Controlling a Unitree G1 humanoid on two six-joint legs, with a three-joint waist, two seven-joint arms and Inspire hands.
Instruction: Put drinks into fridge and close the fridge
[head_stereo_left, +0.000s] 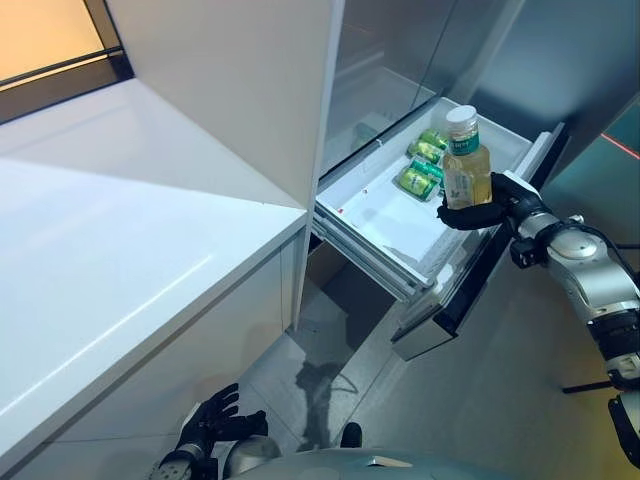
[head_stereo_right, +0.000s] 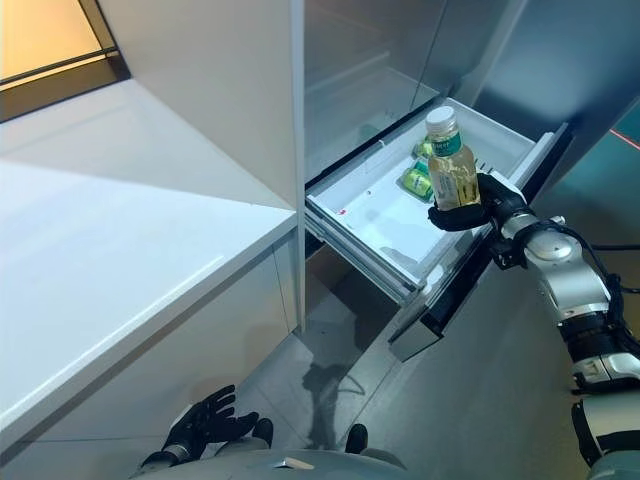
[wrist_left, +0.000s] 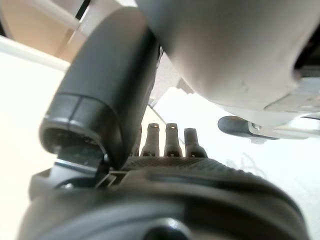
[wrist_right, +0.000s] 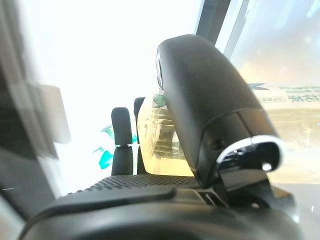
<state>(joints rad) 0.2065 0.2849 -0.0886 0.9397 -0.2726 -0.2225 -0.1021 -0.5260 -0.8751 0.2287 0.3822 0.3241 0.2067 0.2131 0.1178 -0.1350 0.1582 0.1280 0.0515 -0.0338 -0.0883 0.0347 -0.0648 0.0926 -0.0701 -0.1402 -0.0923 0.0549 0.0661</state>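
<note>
My right hand (head_stereo_left: 478, 212) is shut on a bottle of yellow drink (head_stereo_left: 466, 162) with a white cap and a green label. It holds the bottle upright above the right side of the open white fridge drawer (head_stereo_left: 385, 222). The bottle also shows in the right wrist view (wrist_right: 155, 135) between my thumb and fingers. Green drinks (head_stereo_left: 422, 166) lie in the drawer towards its back. My left hand (head_stereo_left: 208, 422) hangs low by the floor, fingers relaxed and empty.
A white counter (head_stereo_left: 110, 250) fills the left side, with a white cabinet side (head_stereo_left: 240, 90) beside the fridge. The drawer's dark front panel (head_stereo_left: 470, 290) juts out towards me over the grey floor (head_stereo_left: 480, 400).
</note>
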